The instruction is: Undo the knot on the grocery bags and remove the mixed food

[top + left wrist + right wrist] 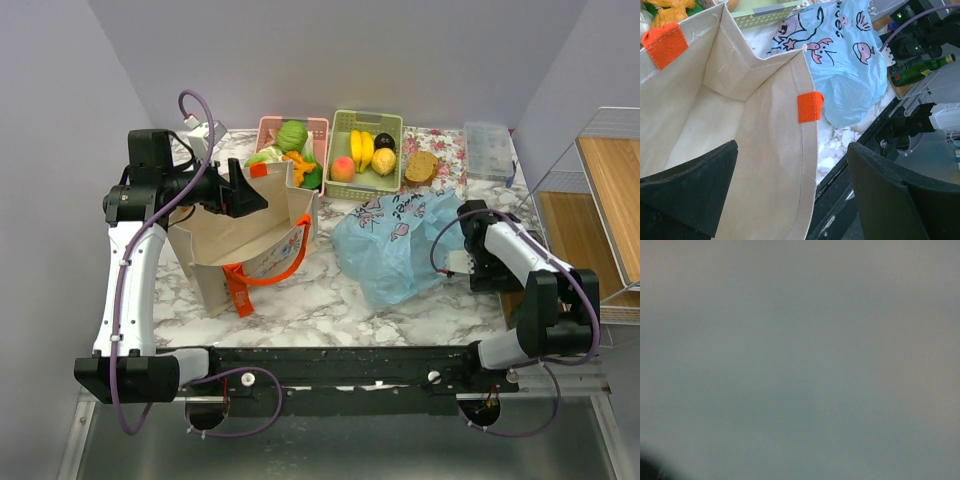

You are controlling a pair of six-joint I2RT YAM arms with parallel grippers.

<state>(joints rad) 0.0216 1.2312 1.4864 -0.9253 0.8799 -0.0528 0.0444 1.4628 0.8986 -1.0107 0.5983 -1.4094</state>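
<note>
The light blue plastic grocery bag, printed with sea creatures, lies crumpled on the marble table right of centre. I cannot make out its knot. My right gripper is pressed into the bag's right side. Its fingertips are hidden, and the right wrist view shows only blurred blue-grey plastic. My left gripper is open and hovers over the opening of the beige tote. A green cabbage and orange pieces sit in the pink basket. A peach lies in the green basket.
Bananas share the green basket, and a bread slice lies to its right. A clear plastic box stands at the back right. A wire shelf borders the table's right side. The tote's orange straps hang forward.
</note>
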